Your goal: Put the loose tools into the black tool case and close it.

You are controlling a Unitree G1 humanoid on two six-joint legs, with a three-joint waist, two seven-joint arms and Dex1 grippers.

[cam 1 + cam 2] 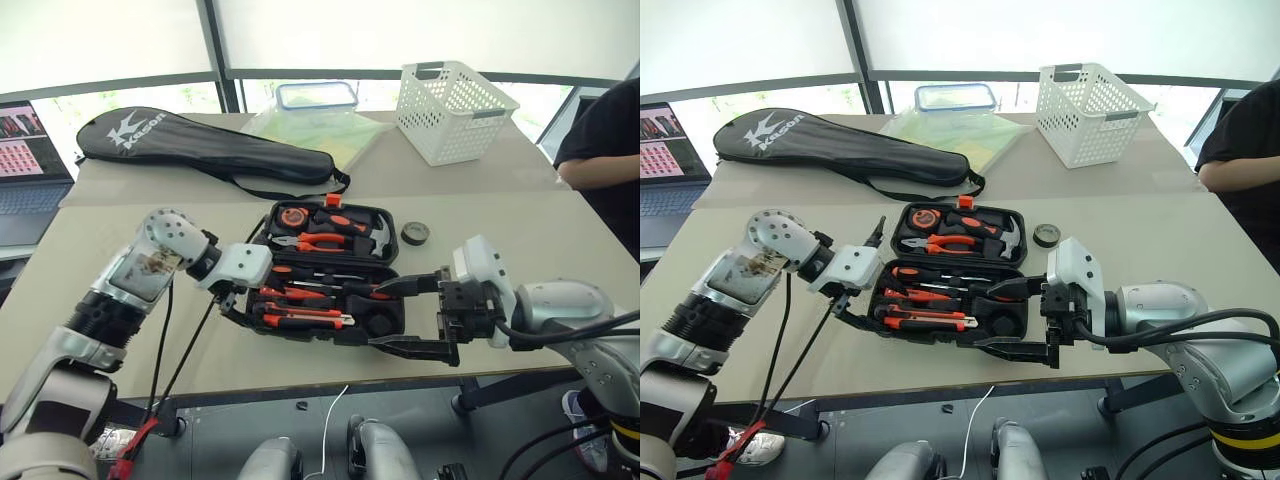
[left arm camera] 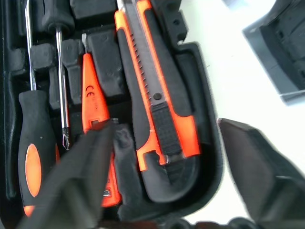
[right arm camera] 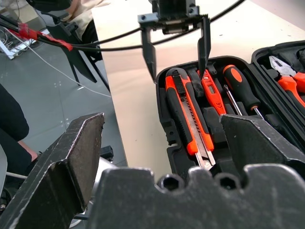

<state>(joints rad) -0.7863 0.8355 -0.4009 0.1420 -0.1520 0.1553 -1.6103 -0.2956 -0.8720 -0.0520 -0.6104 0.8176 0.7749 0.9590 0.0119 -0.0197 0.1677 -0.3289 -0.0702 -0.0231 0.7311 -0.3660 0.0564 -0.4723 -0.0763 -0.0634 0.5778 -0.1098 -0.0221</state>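
- The left gripper (image 1: 852, 300) hangs at the 9 o'clock end of the black tool case (image 1: 945, 330), its jaws spread wide and empty; one finger stands over the slim orange screwdriver (image 2: 93, 102), the other outside the case wall.
- The case lies open on the table (image 1: 1140, 250), lid half towards 12 o'clock, tray half towards 6 o'clock.
- In the tray, the utility knife (image 2: 159, 95) sits in its slot along the 6 o'clock edge, with the slim screwdriver beside it and two black-and-orange screwdrivers (image 2: 35, 143) further towards 12 o'clock.
- The lid half holds pliers (image 1: 945, 242), a hammer (image 1: 1008, 238) and a tape measure (image 1: 930, 217).
- The dark tape roll (image 1: 1045, 235) lies on the table at 2 o'clock from the case, just apart from it.
- The right gripper (image 1: 1015, 318) sits at the case's 3 o'clock end, jaws fully apart, gripping nothing; one finger reaches over the tray, the other beyond its 6 o'clock edge.
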